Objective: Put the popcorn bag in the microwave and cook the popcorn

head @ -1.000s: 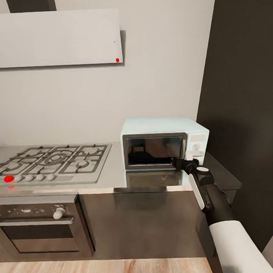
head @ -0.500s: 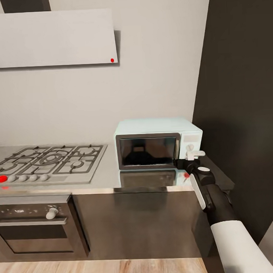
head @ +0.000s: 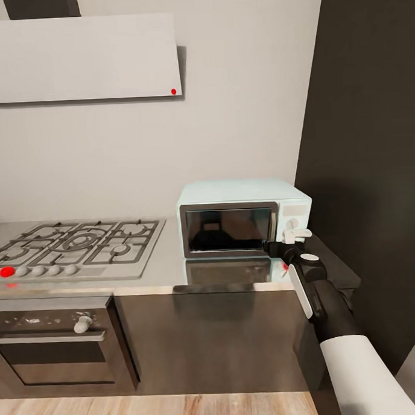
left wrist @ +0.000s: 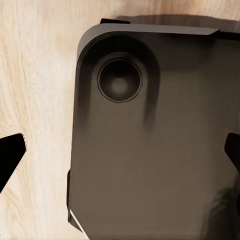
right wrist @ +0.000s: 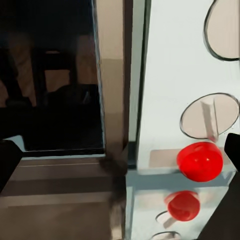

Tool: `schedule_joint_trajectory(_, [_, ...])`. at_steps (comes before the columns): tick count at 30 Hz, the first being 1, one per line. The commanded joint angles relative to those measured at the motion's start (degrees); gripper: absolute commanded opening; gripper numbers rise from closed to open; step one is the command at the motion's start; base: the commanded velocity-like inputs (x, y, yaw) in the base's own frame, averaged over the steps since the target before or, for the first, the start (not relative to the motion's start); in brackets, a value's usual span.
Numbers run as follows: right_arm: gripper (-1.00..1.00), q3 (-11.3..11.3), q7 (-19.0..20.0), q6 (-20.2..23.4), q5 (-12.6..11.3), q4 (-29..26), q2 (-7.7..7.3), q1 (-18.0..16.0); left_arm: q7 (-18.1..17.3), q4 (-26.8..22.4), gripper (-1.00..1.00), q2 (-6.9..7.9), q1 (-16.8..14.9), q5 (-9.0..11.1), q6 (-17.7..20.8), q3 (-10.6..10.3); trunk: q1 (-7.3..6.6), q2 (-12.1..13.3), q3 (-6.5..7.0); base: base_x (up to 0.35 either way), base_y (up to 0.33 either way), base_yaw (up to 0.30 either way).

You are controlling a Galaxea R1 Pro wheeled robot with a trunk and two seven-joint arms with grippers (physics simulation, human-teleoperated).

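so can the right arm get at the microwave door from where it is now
Probably yes. The right tool sits at the lower right corner of the microwave, by the door's edge, with nothing between them on the countertop.

The microwave (head: 244, 218) sits on the countertop (head: 156, 270), right of the hob (head: 76, 243).

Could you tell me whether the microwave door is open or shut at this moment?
Shut. The microwave shows its dark glass door flat and flush in its chrome frame, facing out over the countertop. The right hand sits at the door's lower corner.
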Motion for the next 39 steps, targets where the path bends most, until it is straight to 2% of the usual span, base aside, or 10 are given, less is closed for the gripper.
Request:
schedule_joint_trajectory(1, [1.00, -0.1, -0.1, 0.3, 0.1, -0.1, 0.05, 0.0, 0.0, -0.1, 1.00, -0.01, 0.0, 0.6, -0.1, 0.0, 0.00, 0.0, -0.05, 0.000, 0.148, 0.000])
schedule_joint_trajectory(14, [1.00, 0.1, -0.1, -0.5, 0.1, -0.7, 0.15, 0.0, 0.1, -0.1, 1.00, -0.02, 0.0, 0.6, -0.1, 0.0, 0.00, 0.0, -0.05, 0.000, 0.012, 0.000])
schedule_joint_trajectory(18, [1.00, 0.0, 0.1, -4.1, 0.1, -0.8, 0.17, 0.0, 0.1, -0.1, 1.00, -0.02, 0.0, 0.6, -0.1, 0.0, 0.00, 0.0, -0.05, 0.000, 0.000, 0.000])
schedule_joint_trajectory(21, [1.00, 0.0, 0.1, -5.3, 0.2, -0.7, 0.08, 0.0, 0.0, -0.1, 1.00, -0.04, 0.0, 0.6, -0.1, 0.0, 0.00, 0.0, -0.05, 0.000, 0.000, 0.000])
schedule_joint_trajectory(39, [1.00, -0.2, 0.0, -5.1, -0.4, 0.1, -0.04, 0.0, 0.0, -0.1, 1.00, 0.07, 0.0, 0.6, -0.1, -0.1, 0.00, 0.0, -0.05, 0.091, 0.000, 0.000])
